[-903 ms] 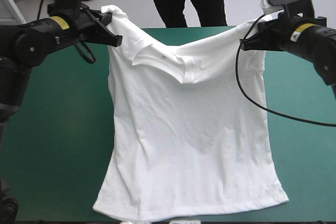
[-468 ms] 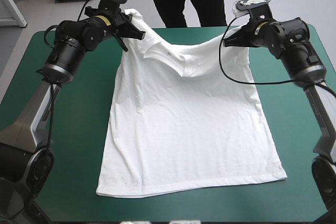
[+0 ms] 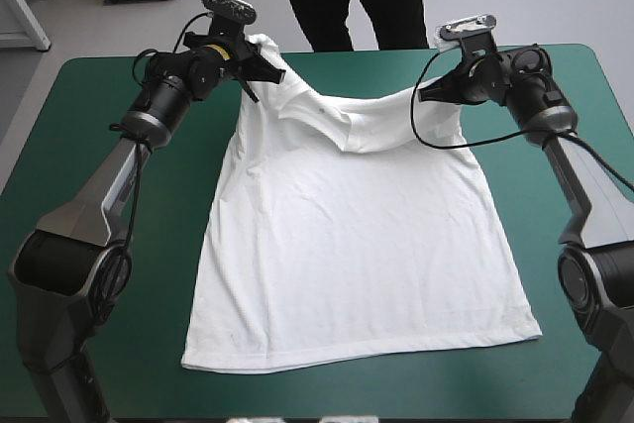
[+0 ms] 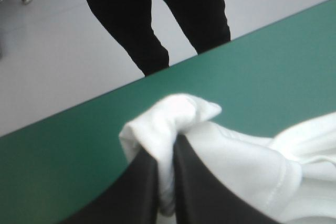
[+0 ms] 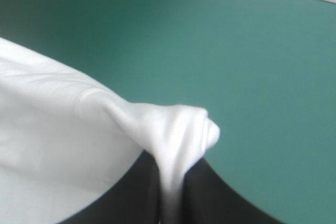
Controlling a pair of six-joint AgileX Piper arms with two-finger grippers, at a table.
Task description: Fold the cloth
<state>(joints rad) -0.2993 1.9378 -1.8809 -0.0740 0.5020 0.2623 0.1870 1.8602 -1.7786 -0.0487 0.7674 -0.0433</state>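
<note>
A: Start with the big thing. What is on the table point(image 3: 99, 195)?

B: Only the T-shirt point(image 3: 357, 245), white on the teal-green cover. Its body lies spread flat down the middle. The hem point(image 3: 357, 352) runs close to the near edge, and the shoulders are held up near the far edge.

A: Who holds them?

B: Both arms. The left gripper point(image 3: 265, 68) has its black fingers clamped on the shoulder on its own side, with a tuft of cloth sticking out past the tips. The right gripper point(image 3: 428, 93) is pinched tight on the other shoulder in the same way. In each wrist view the fingers are all but together, with the white sheet between them.

A: And between the two?

B: The neckline point(image 3: 327, 116) sags and bunches there, so the top span is slack.

A: So which step is this?

B: I'd say it is laying out, with no fold made yet. The lower part is down and the top is not.

A: What does the next move call for?

B: Probably drawing the shoulders apart to take out the sag. Then both should be set level on the cover before the grippers let go, or the neckline lands creased.
</note>
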